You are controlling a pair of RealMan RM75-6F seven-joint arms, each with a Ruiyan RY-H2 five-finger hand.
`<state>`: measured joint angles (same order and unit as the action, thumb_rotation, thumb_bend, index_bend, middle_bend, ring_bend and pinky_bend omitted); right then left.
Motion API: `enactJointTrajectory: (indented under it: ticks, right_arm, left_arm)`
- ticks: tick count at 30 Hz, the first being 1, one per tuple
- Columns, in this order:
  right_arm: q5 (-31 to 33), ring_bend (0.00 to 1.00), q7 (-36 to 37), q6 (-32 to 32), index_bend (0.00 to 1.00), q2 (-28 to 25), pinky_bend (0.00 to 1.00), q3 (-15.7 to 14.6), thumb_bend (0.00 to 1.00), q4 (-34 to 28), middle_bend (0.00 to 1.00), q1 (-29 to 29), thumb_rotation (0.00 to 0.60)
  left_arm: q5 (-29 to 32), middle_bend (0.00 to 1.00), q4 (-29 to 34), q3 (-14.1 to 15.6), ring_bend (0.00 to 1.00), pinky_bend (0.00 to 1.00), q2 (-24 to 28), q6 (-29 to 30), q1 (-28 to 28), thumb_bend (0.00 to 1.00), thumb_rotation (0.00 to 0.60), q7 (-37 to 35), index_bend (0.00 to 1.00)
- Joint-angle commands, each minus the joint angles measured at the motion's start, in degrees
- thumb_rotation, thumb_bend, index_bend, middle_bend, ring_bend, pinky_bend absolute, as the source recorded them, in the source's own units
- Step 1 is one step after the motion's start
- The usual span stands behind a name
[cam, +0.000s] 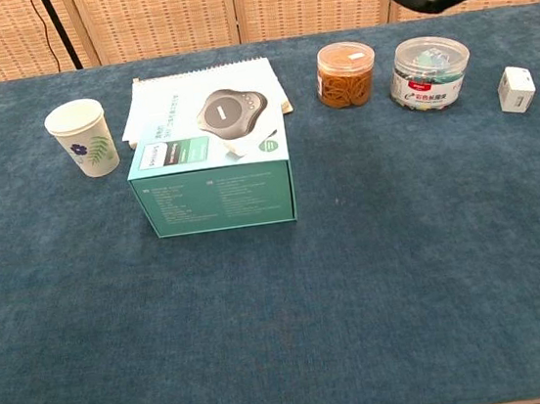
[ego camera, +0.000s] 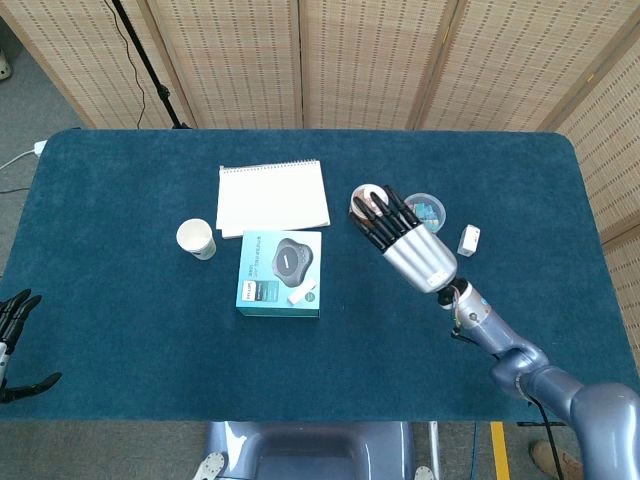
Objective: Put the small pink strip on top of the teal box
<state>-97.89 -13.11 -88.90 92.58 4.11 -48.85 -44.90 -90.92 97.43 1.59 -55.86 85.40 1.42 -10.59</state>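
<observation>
Head view is showing the pink strip point(ego camera: 303, 294) lying on the near right part of the teal box point(ego camera: 281, 272), long axis slanting. Right hand point(ego camera: 403, 239) is hovering well right, fingers apart, holding nothing; left hand point(ego camera: 12, 340) is idling far left, open.

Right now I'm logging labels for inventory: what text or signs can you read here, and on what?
Teal box: printed lines on top and front, too small to read.
Clear tub: red label, blurred.
Paper cup: a flower-and-leaf motif, no words.
Notebook: nothing legible.
</observation>
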Motion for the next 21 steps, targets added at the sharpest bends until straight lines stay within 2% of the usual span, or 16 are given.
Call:
enactJointTrajectory:
  ticks: [1,4,6,10,13,16,18,21]
  right_arm:
    - [7.37,0.00,1.60,-0.76,0.04,-8.05,0.00,-1.43,0.00,-13.15,0.00,10.43,0.600]
    - [9.25,0.00,2.51,-0.71,0.03,-12.24,0.00,-2.89,0.00,-21.00,0.00,14.43,0.600]
    - [9.84,0.00,2.87,-0.76,0.03,-14.16,0.00,-3.77,0.00,-24.05,0.00,16.45,0.600]
    - [11.20,0.00,5.37,-1.67,0.01,-17.02,0.00,-6.64,0.00,-27.81,0.00,22.08,0.600]
    - [11.35,0.00,7.47,-3.02,0.00,-17.27,0.00,-7.60,0.00,-27.79,0.00,25.14,0.600]
    - [12.06,0.00,9.17,-4.18,0.00,-17.38,0.00,-8.11,0.00,-28.09,0.00,28.11,0.600]
    - [12.47,0.00,9.79,-5.27,0.00,-17.67,0.00,-8.28,0.00,-28.87,0.00,30.20,0.600]
    - [12.46,0.00,11.18,-6.53,0.00,-18.35,0.00,-7.77,0.00,-31.08,0.00,32.04,0.600]
  left_arm:
    - [-1.68,0.00,-0.36,-1.14,0.00,0.00,0.64,-1.73,2.66,0.01,0.600,-0.21,0.00]
    - [-2.35,0.00,0.41,-1.76,0.00,0.00,1.48,-2.68,4.19,0.00,0.600,0.27,0.00]
    - [-2.89,0.00,0.97,-2.07,0.00,0.00,2.01,-3.26,5.12,0.00,0.600,0.61,0.00]
    - [-4.47,0.00,3.06,-3.12,0.00,0.00,3.54,-5.46,8.21,0.00,0.600,0.98,0.00]
    - [-5.17,0.01,4.55,-3.95,0.02,0.00,4.09,-6.34,9.92,0.00,0.600,2.11,0.00]
    - [-5.66,0.11,5.79,-5.21,0.15,0.03,3.84,-7.01,11.80,0.00,0.600,3.74,0.00]
    - [-5.70,0.25,6.66,-6.70,0.28,0.12,2.88,-7.80,13.71,0.00,0.600,5.96,0.00]
    - [-4.03,0.36,8.75,-7.90,0.38,0.22,2.20,-11.22,16.35,0.00,0.600,9.30,0.00]
